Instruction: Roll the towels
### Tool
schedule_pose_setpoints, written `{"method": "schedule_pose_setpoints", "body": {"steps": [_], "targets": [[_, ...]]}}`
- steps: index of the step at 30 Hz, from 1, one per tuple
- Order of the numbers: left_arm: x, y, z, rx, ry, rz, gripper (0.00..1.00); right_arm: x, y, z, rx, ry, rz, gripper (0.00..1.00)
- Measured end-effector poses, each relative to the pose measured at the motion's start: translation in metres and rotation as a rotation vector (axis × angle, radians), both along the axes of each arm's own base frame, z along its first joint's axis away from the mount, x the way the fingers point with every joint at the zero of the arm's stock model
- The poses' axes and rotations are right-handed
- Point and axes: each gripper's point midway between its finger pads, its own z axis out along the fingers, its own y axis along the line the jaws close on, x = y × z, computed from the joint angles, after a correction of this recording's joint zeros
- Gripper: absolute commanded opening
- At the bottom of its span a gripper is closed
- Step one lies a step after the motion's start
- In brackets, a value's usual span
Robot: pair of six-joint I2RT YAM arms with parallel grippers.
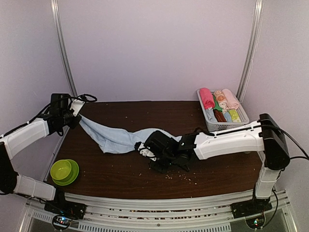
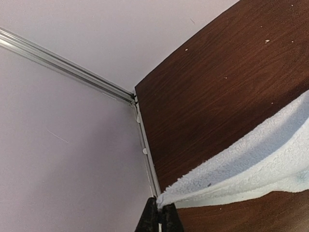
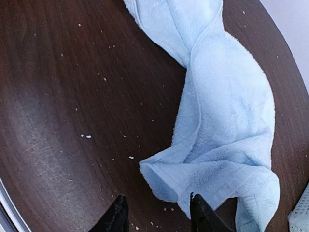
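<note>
Left fingers (image 2: pixel 146 218) pinch the light blue towel (image 1: pixel 113 137) near the far-left corner of the surface (image 1: pixel 120 169). Its long axis runs toward the centre, where the right fingers (image 3: pixel 117 217) stand apart, empty.

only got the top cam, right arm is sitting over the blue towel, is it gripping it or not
observer: No. The right wrist camera shows the right gripper open, with the folded end of the light blue towel lying right at its tips, not clamped.
operator: and the left one, has it really got cloth
observer: Yes. The left wrist camera shows the left gripper shut on a corner of the towel, which rises off the table there.
operator: is the right end lying flat
observer: No. The right wrist camera shows it twisted partway along and bunched into folds at that end.
</note>
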Motion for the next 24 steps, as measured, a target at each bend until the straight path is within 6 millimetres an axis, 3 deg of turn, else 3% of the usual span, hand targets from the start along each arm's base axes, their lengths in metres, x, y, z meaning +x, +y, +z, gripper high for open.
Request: {"method": "schedule_pose_setpoints", "body": {"steps": [2,5,9,11,13,15,20,24], "targets": [[0.001,0.001,0.001,0.000,-0.005,0.003,0.00,-0.008,0.003,0.013,0.030,0.014,0.022,0.52],[0.001,0.001,0.000,-0.001,-0.006,0.003,0.00,0.002,-0.009,0.049,0.113,0.001,-0.001,0.56],[0.000,0.000,-0.004,-0.004,0.000,-0.001,0.00,0.017,-0.031,0.095,0.184,-0.061,-0.025,0.53],[-0.001,-0.001,-0.006,-0.010,0.004,-0.004,0.00,0.019,-0.035,0.103,0.169,-0.095,-0.007,0.51],[-0.001,-0.003,-0.006,-0.020,0.006,-0.009,0.00,0.018,-0.034,0.091,0.105,-0.112,0.020,0.50],[-0.001,-0.004,-0.007,-0.031,0.007,-0.016,0.00,0.016,-0.033,0.068,0.016,-0.125,0.039,0.50],[-0.001,-0.008,-0.009,-0.054,0.015,-0.031,0.00,-0.004,-0.057,-0.023,-0.254,-0.106,0.107,0.50],[-0.001,-0.011,-0.010,-0.065,0.017,-0.040,0.00,-0.015,-0.078,-0.047,-0.320,-0.121,0.142,0.53]]}}
